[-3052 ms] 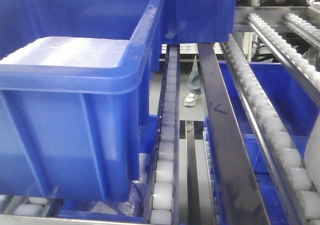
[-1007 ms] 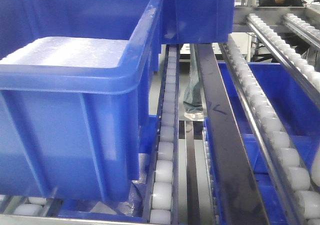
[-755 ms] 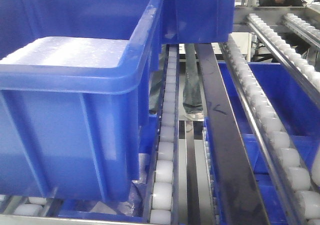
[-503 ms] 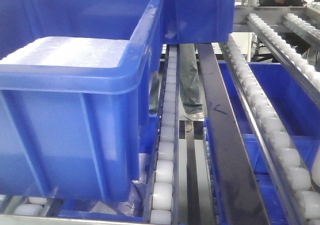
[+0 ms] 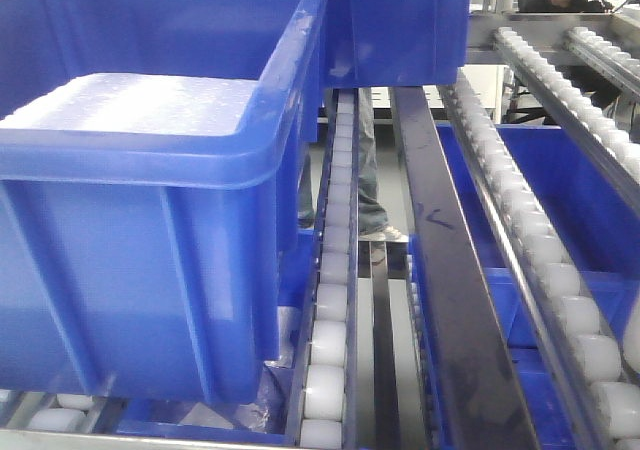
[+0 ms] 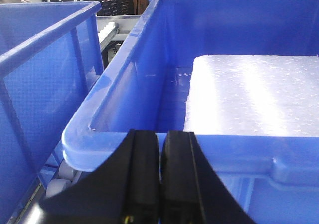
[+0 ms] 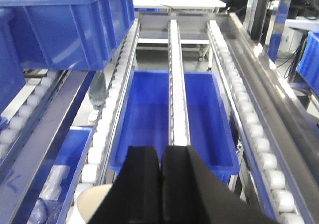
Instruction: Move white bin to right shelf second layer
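In the right wrist view, the cream-white rim of the white bin (image 7: 92, 201) shows at the lower left and runs under my right gripper (image 7: 160, 149). Its black fingers are pressed together on the bin's wall, and the contact itself is hidden. Only a sliver of the bin (image 5: 633, 345) shows at the front view's right edge. The gripper and bin hang over the roller rows of the right shelf second layer (image 7: 249, 119). My left gripper (image 6: 160, 133) is shut on nothing, just in front of a big blue crate's rim (image 6: 224, 149).
The big blue crate (image 5: 150, 220) holding white foam (image 6: 254, 94) fills the left shelf. Another blue crate (image 7: 149, 109) sits on the level below the right rollers. A dark steel rail (image 5: 440, 250) divides the shelves. A person's legs (image 5: 370, 190) stand behind the rack.
The bin's white patch at the front view's right edge has shrunk toward the edge. The person's legs behind the rack have walked left.
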`<control>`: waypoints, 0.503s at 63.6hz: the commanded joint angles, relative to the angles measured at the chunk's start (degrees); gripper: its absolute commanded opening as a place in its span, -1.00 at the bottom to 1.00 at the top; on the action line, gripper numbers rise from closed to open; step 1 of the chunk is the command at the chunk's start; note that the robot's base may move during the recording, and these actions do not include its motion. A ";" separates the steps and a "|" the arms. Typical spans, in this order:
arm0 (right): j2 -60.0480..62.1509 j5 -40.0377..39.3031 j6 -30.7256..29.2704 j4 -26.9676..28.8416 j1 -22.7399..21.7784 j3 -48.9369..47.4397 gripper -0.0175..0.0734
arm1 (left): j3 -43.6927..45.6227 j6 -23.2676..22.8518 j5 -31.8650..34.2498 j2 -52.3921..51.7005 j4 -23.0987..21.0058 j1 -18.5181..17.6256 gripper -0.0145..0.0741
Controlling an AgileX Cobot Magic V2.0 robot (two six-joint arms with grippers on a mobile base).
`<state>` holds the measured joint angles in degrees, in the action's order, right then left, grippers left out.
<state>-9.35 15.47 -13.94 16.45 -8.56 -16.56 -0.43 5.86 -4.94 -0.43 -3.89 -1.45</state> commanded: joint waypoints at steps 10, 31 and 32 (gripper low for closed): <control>-0.65 -6.21 -0.55 0.05 -0.15 -0.98 -0.49 | -2.11 -0.15 4.94 -0.75 -0.35 -0.22 -0.48; 6.19 -7.66 14.88 -19.43 8.24 5.93 -0.49 | -2.11 -0.15 4.94 -0.75 -0.35 -0.22 -0.48; 6.39 -7.85 15.42 -19.89 8.43 6.35 -0.49 | -2.11 -0.15 4.94 -0.75 -0.35 -0.22 -0.48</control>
<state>-3.51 13.32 -2.91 1.54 -1.51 -10.31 -0.43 5.86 -4.94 -0.43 -3.89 -1.45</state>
